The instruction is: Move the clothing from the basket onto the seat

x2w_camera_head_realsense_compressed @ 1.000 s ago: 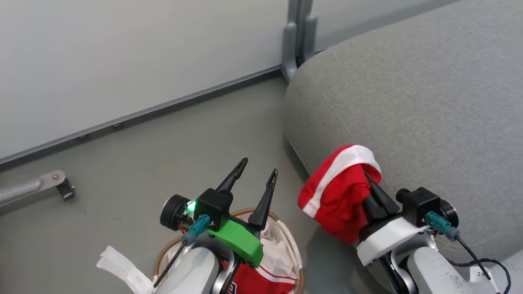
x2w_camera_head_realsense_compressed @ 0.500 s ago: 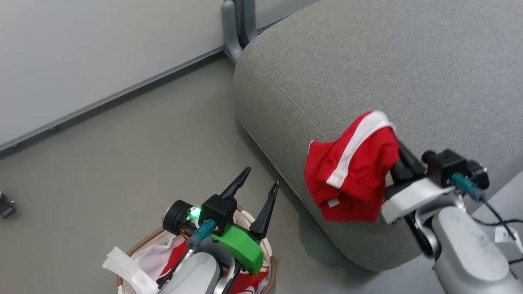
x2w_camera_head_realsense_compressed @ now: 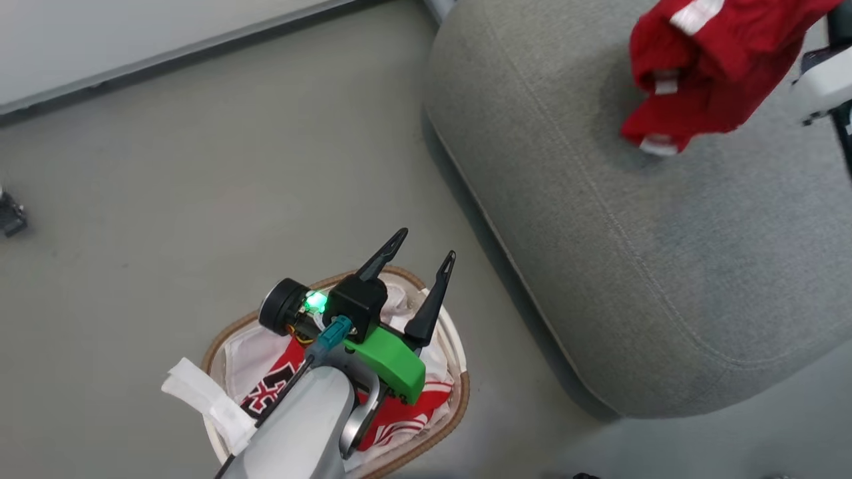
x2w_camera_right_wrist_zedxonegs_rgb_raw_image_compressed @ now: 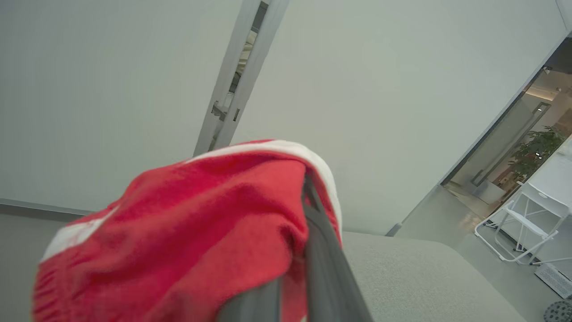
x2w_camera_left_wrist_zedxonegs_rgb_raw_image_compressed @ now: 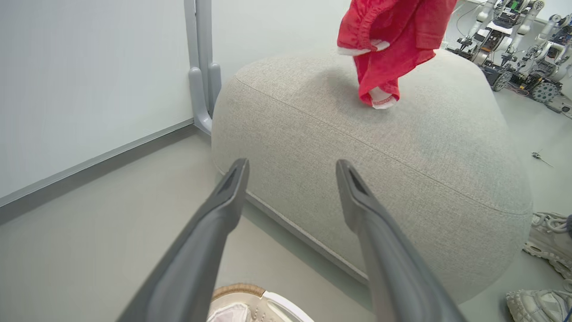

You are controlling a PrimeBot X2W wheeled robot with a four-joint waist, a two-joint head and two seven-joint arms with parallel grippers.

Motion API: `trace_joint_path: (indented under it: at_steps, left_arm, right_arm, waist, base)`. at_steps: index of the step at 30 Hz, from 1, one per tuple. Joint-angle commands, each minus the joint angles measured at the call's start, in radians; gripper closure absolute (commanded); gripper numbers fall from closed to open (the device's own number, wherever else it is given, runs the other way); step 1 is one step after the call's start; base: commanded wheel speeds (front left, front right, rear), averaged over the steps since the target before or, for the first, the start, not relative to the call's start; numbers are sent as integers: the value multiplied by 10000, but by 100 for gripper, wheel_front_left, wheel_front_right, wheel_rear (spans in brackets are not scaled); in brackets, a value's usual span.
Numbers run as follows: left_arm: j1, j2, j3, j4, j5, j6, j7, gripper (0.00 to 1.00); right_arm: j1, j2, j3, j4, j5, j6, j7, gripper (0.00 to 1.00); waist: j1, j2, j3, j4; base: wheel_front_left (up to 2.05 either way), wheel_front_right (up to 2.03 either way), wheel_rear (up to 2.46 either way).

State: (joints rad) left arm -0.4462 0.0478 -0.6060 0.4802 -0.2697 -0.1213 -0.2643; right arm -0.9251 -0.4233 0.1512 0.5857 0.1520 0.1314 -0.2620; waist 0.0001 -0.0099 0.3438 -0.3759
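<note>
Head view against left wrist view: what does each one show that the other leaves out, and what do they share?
Head view: the red jersey with black-and-white lettering lying in the white liner, and the green bracket behind the left tool. Left wrist view: pale shoes on the floor beside the seat, and other robots in the background. Both: the open left tool, the rim of the basket, the grey seat, and the hanging red clothing over the seat.
</note>
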Motion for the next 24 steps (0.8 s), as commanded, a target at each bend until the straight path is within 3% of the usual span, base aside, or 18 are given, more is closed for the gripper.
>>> trace_joint_path:
  at_steps: [1, 7, 14, 15, 17, 24]
  left_arm:
    - [-258, 54, 45, -9, 103, -16, -2, 0]
    - [-531, 51, 196, 110, 261, -46, -2, 0]
    - [-547, 97, 429, 286, 485, -80, -2, 0]
    - [-550, 174, 492, 330, 512, -86, -2, 0]
    - [-552, 278, 646, 379, 561, -92, -4, 0]
    - [-217, 399, 1201, 615, 575, -95, -2, 0]
  right_arm:
    - [-354, -214, -187, 382, -225, -14, -45, 100]
    - [-1120, -290, -1363, 2073, -1153, -14, -32, 100]
    - [-328, 136, -3147, 3426, -1876, -14, -28, 100]
    - [-155, 219, -3408, 3502, -1951, -14, -26, 87]
    - [220, 490, -3785, 3459, -2092, -14, -26, 0]
    - [1616, 1196, -4318, 2514, -2140, -14, -26, 0]
  waist:
    - [-1, 99, 1067, 1075]
    - [-1, 99, 1642, 1620]
    - [-1, 99, 1887, 1956]
    - [-1, 99, 1873, 1949]
    - [-1, 99, 1829, 1884]
    - [-1, 99, 1312, 1589]
  base:
    - [0, 0, 0]
    - [0, 0, 0]
    - [0, 0, 0]
    - [0, 0, 0]
    - [0, 0, 0]
    - [0, 0, 0]
